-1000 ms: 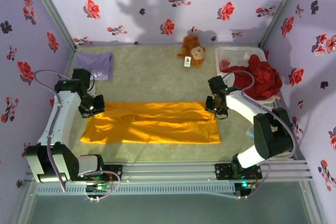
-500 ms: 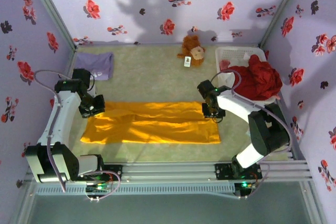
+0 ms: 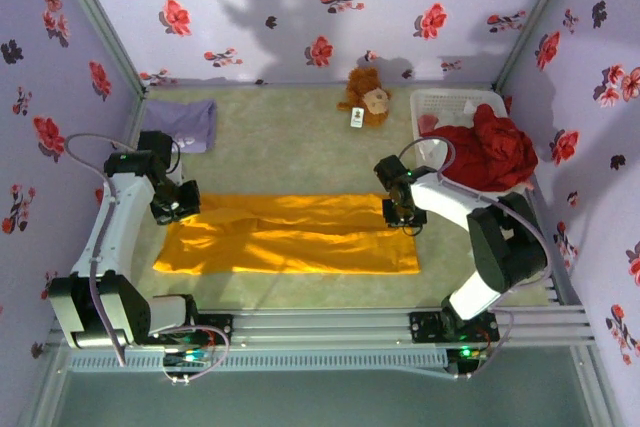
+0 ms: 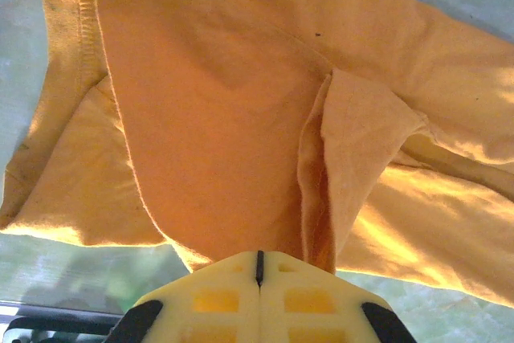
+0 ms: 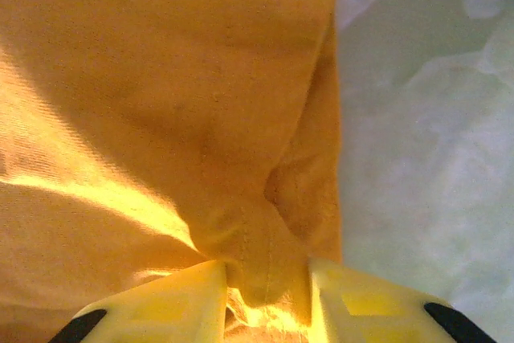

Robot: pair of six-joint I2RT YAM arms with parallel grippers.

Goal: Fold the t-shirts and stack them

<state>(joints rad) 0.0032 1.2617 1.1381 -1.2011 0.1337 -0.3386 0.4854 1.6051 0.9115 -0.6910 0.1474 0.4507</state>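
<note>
Open beige carpet [image 3: 280,147] lies clear beyond the long, flat orange-yellow cloth t-shirt [image 3: 290,235], up to the back wall. Three obstacles stand beyond the shirt. A small brown plush toy [image 3: 366,97] sits past its right half, a white slatted plastic basket [image 3: 450,102] heaped with red cloth [image 3: 500,147] past its right end, and a folded pale lavender t-shirt [image 3: 183,124] past its left end.

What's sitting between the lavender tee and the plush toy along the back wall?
Nothing: the top view shows bare beige table cover between the lavender tee and the plush toy.
</note>
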